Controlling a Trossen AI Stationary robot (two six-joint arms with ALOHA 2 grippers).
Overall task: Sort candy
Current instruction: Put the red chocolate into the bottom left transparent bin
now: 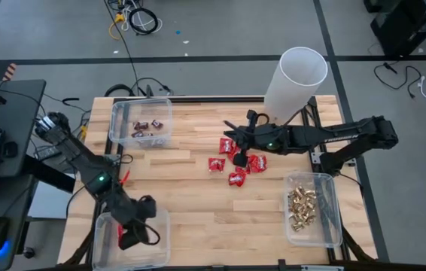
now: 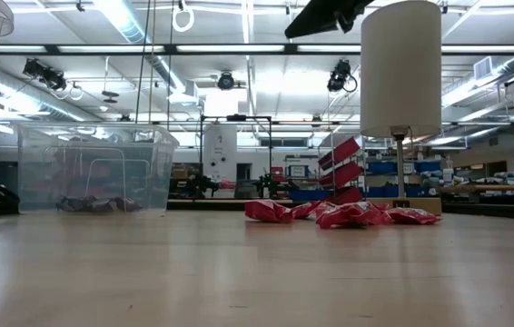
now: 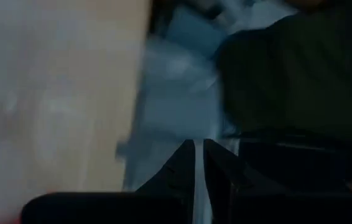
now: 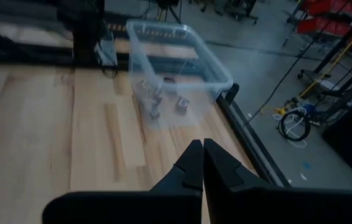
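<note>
Tabletop (image 1: 198, 211) pale wood, grey floor around; we see red candy (image 1: 237, 163) mid-surface. Right hand (image 1: 232, 129) clenched empty above it; left hand (image 1: 132, 235) over near bin (image 1: 160, 226), grip unclear.

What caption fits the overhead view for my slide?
Left pincer over a bin with some red showing in it, right pincer by red candy; other bins hold sorted sweets.

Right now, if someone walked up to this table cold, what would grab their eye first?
Probably the heap of shiny red packets mid-table, with the right tool shut just beside it. Next, the tall white cylinder standing at the far edge behind them. Then the left tool, down over the clear bin at the near left corner.
</note>
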